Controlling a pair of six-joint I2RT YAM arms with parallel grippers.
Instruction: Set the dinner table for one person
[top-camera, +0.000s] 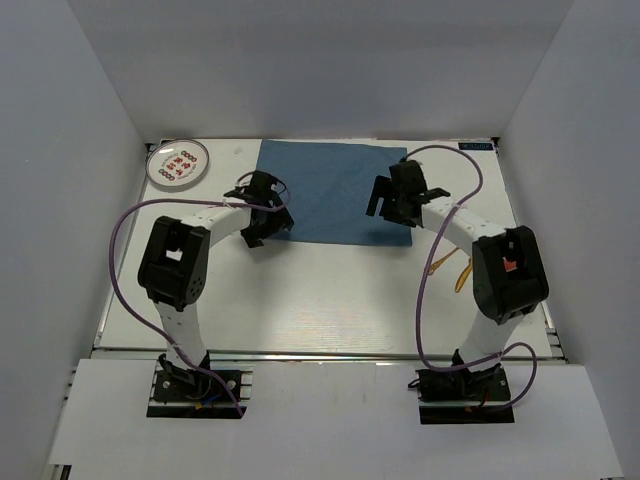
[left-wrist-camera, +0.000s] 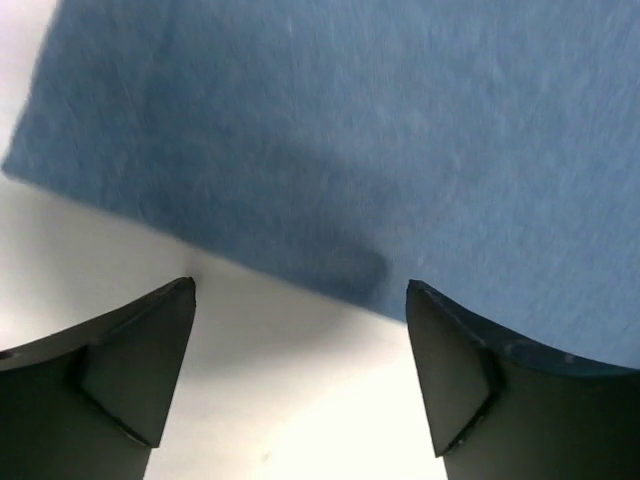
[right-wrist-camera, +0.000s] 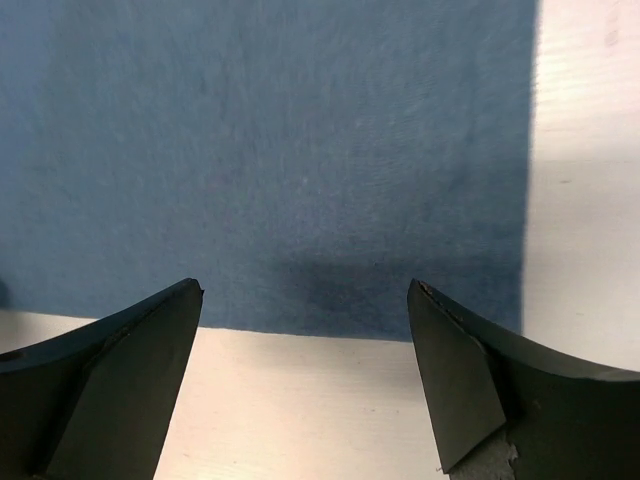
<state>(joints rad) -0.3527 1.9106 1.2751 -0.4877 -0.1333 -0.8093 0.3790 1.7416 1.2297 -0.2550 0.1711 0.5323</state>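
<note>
A blue cloth placemat (top-camera: 335, 188) lies flat at the back middle of the white dinner table (top-camera: 320, 295). My left gripper (top-camera: 262, 228) is open and empty at the placemat's near left corner; in the left wrist view (left-wrist-camera: 300, 290) its jaws straddle the cloth's near edge (left-wrist-camera: 330, 150). My right gripper (top-camera: 392, 205) is open and empty at the near right corner; in the right wrist view (right-wrist-camera: 305, 290) its jaws frame the cloth's near edge (right-wrist-camera: 300, 180). A round white plate (top-camera: 178, 163) with red marks sits at the back left corner.
Thin orange-yellow utensils (top-camera: 452, 268) lie on the table at the right, beside my right arm. Purple cables loop from both arms. Grey walls close in the table on three sides.
</note>
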